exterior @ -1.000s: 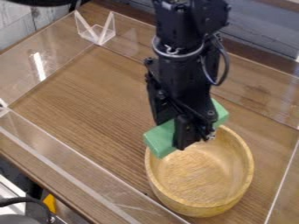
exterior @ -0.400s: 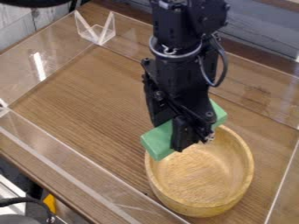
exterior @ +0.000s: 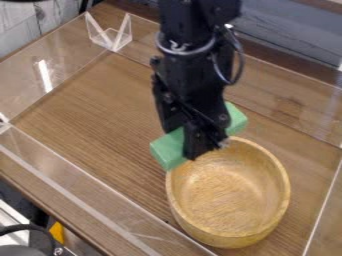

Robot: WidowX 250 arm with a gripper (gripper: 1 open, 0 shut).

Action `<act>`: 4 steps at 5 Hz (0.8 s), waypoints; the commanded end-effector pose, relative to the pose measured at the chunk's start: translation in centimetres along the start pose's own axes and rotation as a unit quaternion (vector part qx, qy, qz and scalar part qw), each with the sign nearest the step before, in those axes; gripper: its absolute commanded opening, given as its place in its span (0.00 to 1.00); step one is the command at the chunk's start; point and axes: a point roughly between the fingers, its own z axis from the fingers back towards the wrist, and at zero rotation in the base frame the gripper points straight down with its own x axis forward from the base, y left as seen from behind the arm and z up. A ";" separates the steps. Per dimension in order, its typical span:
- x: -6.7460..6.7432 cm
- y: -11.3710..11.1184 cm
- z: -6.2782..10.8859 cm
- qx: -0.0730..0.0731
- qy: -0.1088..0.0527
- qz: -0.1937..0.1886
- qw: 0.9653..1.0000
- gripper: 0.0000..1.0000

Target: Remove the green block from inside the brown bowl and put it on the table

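The green block (exterior: pixel 171 148) hangs in the grip of my black gripper (exterior: pixel 195 140), whose fingers are shut on its middle; green ends stick out at the lower left and upper right. The block is lifted just above and to the left of the brown bowl's (exterior: pixel 229 197) rim, partly over the table (exterior: pixel 94 110). The light tan bowl sits at the lower right with nothing inside it. My gripper points straight down, and the arm hides the block's middle.
Clear acrylic walls (exterior: pixel 80 205) run along the table's edges. A small clear acrylic stand (exterior: pixel 110 32) sits at the back left. Bare wood-grain surface stretches left of the bowl.
The gripper with the green block has shifted left and slightly up, from over the bowl's left rim to mostly beyond it. The bowl has stayed put.
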 end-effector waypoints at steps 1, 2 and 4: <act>-0.6 2.8 0.6 0.016 -0.014 0.003 1.000 0.00; -2.5 7.2 0.4 0.028 -0.015 -0.002 0.999 0.00; -1.9 7.6 -1.2 0.044 -0.016 -0.030 0.998 0.00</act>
